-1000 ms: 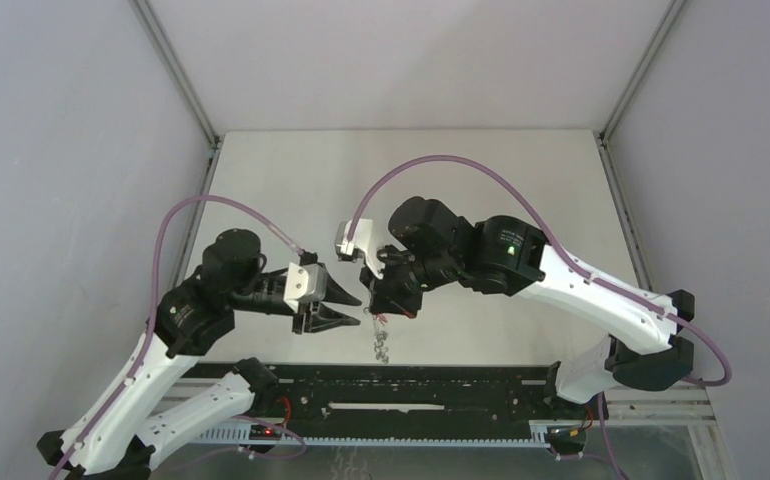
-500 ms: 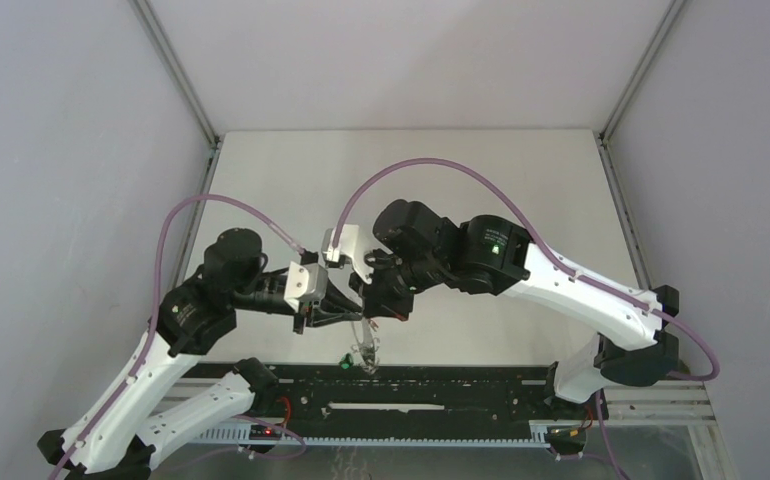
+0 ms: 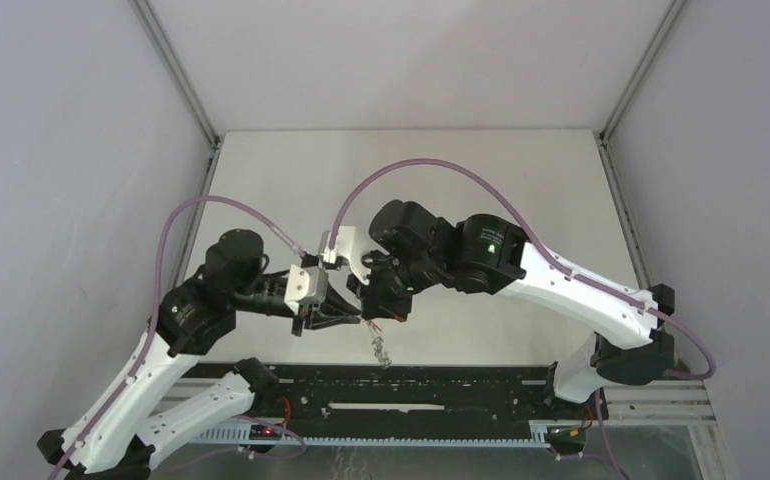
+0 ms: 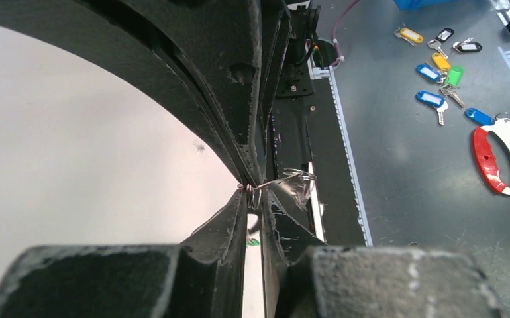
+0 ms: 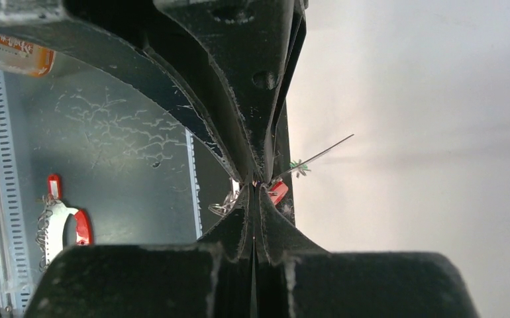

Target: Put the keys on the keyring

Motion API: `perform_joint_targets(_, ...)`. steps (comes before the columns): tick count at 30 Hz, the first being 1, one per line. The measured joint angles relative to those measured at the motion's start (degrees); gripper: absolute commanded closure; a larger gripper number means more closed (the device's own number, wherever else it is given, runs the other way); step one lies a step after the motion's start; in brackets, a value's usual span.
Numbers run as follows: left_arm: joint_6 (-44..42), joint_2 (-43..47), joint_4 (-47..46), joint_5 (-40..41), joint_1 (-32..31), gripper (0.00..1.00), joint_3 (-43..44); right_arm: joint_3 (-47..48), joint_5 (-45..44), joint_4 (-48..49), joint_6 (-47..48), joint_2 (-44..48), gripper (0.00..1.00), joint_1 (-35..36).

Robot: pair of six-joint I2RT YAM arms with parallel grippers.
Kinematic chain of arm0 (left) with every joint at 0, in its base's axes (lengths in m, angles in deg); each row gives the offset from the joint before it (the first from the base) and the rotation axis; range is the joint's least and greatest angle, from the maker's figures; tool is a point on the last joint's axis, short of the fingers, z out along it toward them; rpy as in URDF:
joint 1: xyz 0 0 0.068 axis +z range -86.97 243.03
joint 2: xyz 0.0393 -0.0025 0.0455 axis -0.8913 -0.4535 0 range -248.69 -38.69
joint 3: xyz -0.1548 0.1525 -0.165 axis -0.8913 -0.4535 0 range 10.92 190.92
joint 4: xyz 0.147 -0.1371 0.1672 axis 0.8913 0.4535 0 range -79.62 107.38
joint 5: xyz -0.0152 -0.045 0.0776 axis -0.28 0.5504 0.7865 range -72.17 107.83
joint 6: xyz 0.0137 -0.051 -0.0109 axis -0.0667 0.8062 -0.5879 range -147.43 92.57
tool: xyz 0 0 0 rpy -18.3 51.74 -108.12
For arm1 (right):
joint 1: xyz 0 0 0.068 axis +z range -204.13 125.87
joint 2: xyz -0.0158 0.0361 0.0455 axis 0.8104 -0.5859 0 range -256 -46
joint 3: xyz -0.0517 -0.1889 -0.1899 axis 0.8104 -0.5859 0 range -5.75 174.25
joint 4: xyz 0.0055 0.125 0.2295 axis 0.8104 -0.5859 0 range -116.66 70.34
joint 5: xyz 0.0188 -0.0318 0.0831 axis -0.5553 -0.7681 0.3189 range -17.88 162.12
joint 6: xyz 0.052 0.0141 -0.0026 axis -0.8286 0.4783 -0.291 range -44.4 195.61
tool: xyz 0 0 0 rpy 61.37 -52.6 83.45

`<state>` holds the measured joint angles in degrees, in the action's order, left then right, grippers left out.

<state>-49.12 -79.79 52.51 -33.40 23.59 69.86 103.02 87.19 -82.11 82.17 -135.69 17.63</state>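
Meeting high over the near part of the table (image 3: 411, 170), the 2 grippers stand tip to tip, just beyond the black rail (image 3: 411, 385) that runs along the near edge.

The left gripper (image 4: 251, 189) has its fingers drawn almost together, with only a sliver of gap between them. At the very tips they pinch a thin wire loop, which is part of the keyring (image 3: 379, 348). In the top view the rest of the keyring hangs limp below both sets of tips as a small silvery tangle; its lower end is clear of the table.

The right gripper (image 5: 255, 183) is closed tight, its 2 fingers pressed flat against each other. What they clamp, if anything, is too small to make out. In the right wrist view the red key (image 5: 277, 193) shows its plastic head just right of those tips, touching the finger or very nearly so. The green key (image 5: 299, 166) sits just above it and a little farther out, with a thin silver line slanting up and away from it. On the other side of the tips a bunch of chain links shows — more of the keyring.

Past the black rail, the left wrist view takes in several coloured key tags (image 4: 438, 73) lying on a grey table top, well apart from the grippers.
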Motion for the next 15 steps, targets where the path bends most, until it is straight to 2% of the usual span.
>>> perform_joint_targets(2,-0.2,0.0,0.1,0.1,-0.2,0.86,0.0,0.2,0.0,-0.2,0.0,0.0,1.0,0.0)
perform_joint_targets(5,-0.4,0.0,0.0,0.1,-0.5,0.96,0.0,0.8,0.0,-0.8,0.0,-0.2,1.0,0.2)
perform_joint_targets(7,-0.8,0.0,-0.1,0.1,-0.7,0.97,0.0,1.4,0.2,-1.4,-0.1,-0.4,1.0,0.4)
perform_joint_targets(8,-0.8,0.1,-0.3,0.1,-0.9,0.94,-0.1,1.6,0.2,-1.6,0.0,-0.5,1.0,0.5)
perform_joint_targets(10,-0.8,0.2,-0.4,0.1,-1.1,0.77,-0.1,1.7,0.3,-1.8,0.0,-0.5,1.0,0.6)
perform_joint_targets(15,-0.8,0.2,-0.6,0.0,-1.6,0.76,-0.1,2.2,0.3,-2.1,0.0,-0.6,1.0,0.7)
